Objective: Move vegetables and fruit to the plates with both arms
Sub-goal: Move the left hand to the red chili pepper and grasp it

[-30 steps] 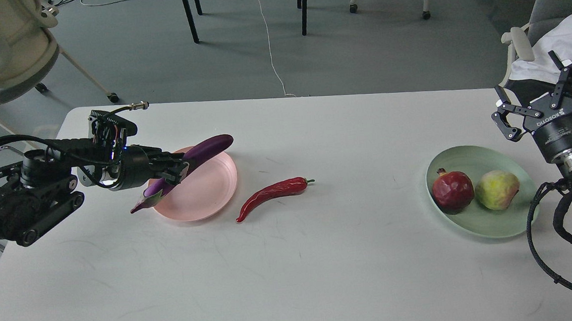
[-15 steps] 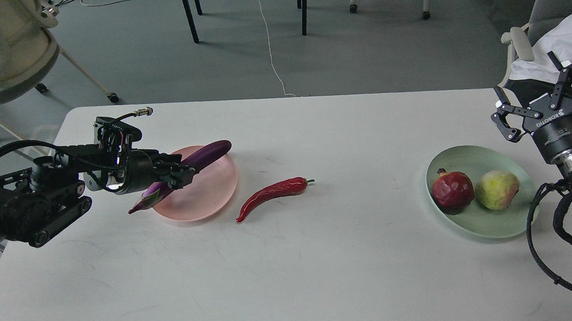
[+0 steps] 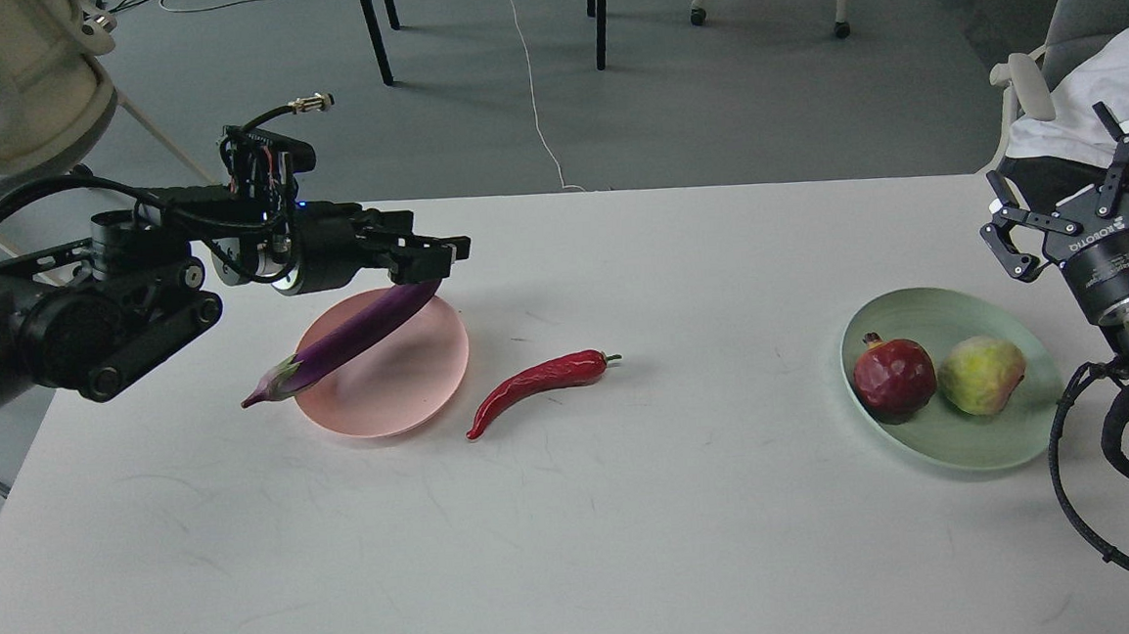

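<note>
While the long glossy purple eggplant lies slantwise across the round pale pink plastic plate, its greyish stem end juts past the plate's left rim over the white table. Above the eggplant's far tip hangs the left gripper, pointing right; its black fingers overlap from this angle, so I cannot tell whether they are parted or closed, and they seem to sit just above the eggplant rather than on it. Just to the right of the pink plate, apart from it, the slim curved red chili pepper rests on the bare table with its green stem pointing right.

Near the table's right edge sits the larger pale mint green plate. Inside it the round dark red pomegranate-like fruit lies on the left and the pale yellow-green lumpy fruit on the right, side by side and nearly touching. Beyond that plate, the right gripper is raised off the table, its black fingers spread wide apart with nothing between them.
</note>
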You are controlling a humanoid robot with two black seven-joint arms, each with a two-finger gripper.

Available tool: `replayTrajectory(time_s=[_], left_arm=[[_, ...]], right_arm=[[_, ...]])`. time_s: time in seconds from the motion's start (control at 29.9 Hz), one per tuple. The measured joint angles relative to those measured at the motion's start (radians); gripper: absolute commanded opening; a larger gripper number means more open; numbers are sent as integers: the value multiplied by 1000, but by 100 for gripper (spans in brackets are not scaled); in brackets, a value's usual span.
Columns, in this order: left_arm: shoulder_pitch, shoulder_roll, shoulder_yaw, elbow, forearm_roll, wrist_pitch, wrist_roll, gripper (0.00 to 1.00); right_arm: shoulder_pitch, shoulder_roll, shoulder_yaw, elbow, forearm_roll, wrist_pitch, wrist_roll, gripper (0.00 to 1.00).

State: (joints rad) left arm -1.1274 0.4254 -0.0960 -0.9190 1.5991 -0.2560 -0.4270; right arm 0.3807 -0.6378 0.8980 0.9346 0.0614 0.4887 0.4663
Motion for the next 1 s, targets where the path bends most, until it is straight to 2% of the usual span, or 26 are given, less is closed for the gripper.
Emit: replayTrajectory(time_s=[0.13, 0.3, 0.33, 0.4, 0.7, 0.77, 1.0], left_arm=[[-3, -131, 22, -2, 92, 1, 9, 86], [6, -230, 110, 11, 294, 24, 21, 86], [7, -242, 128, 14, 314, 33, 24, 86], [10, -254, 167, 26, 336, 51, 34, 78], [33, -260, 246, 109, 345, 95, 51, 69], [43, -260, 248, 120, 345, 95, 50, 64], [66, -260, 249, 139, 345, 95, 46, 32]], right_arm=[[-1, 0, 16, -33, 1, 0, 0, 99], [-2, 1, 42, -49, 2, 0, 0, 98], [-2, 1, 47, -49, 3, 0, 0, 98], [-4, 1, 50, -49, 6, 0, 0, 98], [-8, 0, 53, -50, 8, 0, 1, 98], [-8, 4, 55, -49, 8, 0, 2, 98], [-8, 7, 59, -48, 8, 0, 2, 98]])
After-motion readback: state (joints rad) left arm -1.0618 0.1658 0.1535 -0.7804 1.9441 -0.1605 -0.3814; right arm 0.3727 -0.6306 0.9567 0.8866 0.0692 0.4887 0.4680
